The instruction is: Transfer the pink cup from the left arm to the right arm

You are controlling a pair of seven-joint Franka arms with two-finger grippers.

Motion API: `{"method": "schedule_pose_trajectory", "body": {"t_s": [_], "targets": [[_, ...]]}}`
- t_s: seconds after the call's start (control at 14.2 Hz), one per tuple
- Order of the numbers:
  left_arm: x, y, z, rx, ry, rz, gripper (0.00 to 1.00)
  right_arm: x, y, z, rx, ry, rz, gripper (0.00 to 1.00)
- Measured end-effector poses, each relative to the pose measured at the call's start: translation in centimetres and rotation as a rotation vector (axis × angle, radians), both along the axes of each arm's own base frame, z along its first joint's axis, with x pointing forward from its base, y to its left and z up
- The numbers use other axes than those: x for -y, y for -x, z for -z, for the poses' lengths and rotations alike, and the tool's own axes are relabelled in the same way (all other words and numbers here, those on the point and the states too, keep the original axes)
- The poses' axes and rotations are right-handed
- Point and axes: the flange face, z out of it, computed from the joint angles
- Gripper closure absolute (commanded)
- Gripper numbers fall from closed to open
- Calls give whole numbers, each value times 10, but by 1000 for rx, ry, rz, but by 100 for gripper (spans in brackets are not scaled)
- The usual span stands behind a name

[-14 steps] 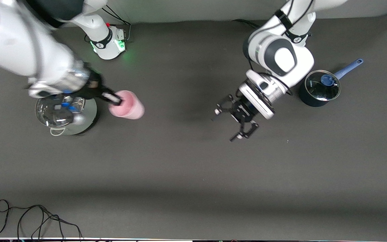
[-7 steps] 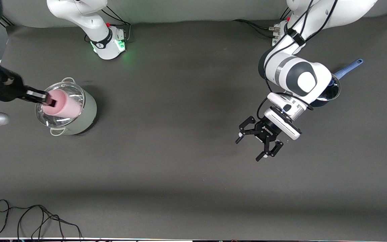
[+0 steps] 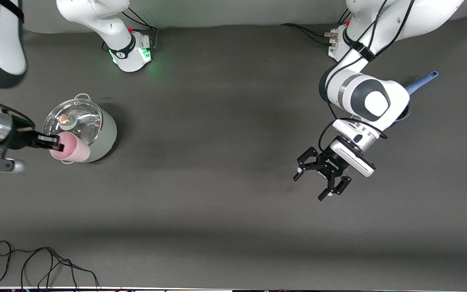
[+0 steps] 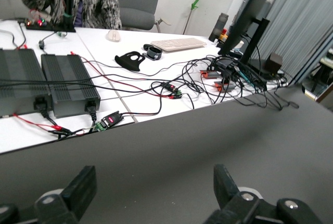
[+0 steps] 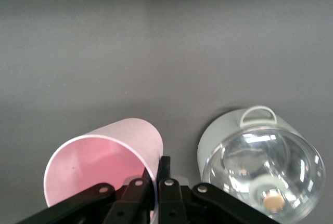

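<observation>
Dark grey table (image 3: 225, 202) under both arms. Right gripper (image 3: 53, 142) jaws pinched tight on the pink cup (image 3: 71, 151) rim, cup in the air over the lidded steel pot (image 3: 80, 129). Left gripper (image 3: 322, 178) jaws spread wide, empty, well apart over bare table. No handover done, only set-down left. Blue-handled saucepan (image 3: 420, 83) partly hidden under left arm, nothing between the arms

Pot (image 3: 106, 136): pale green, glass lid (image 3: 77, 119), right arm's end of table.
Saucepan handle (image 3: 422, 81): blue, left arm's end.
Cable (image 3: 43, 263): black, looped, nearest the front camera.
</observation>
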Motion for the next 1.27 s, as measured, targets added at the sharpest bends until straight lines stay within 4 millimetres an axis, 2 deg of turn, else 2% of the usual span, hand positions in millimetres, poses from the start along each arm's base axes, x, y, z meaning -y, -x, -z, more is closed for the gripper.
{"method": "schedule_pose_trajectory", "body": {"t_s": [0.35,0.71,0.99,1.27], "targets": [[-11,-21,-24,-139,98,-85,0,16,11,103,66,14,37,100],[-25,-33,-33,-241,141,-145,0,22,29,194,125,47,52,100],[-46,-48,-35,-391,95,-83,0,23,32,243,129,78,47,100],[-86,-44,-45,-562,-79,-19,0,23,33,270,117,66,48,100]]}}
